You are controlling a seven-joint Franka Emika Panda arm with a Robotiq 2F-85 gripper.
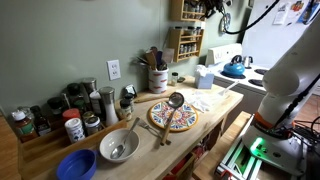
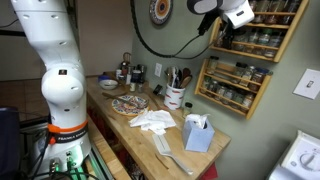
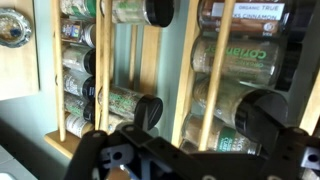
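Currently the jaws gape wide, empty, facing the spice rack.

From where I stand, the wrist view shows a spice jar in the wooden rack labelled "ORGANIC TRUE CINNAMON". The green-labelled jar beneath it is labelled "CORIANDER".

Pale wooden spice rack; its jars show green labels, black lids. On the tan worktop: multicoloured patterned plate, blue bowl.
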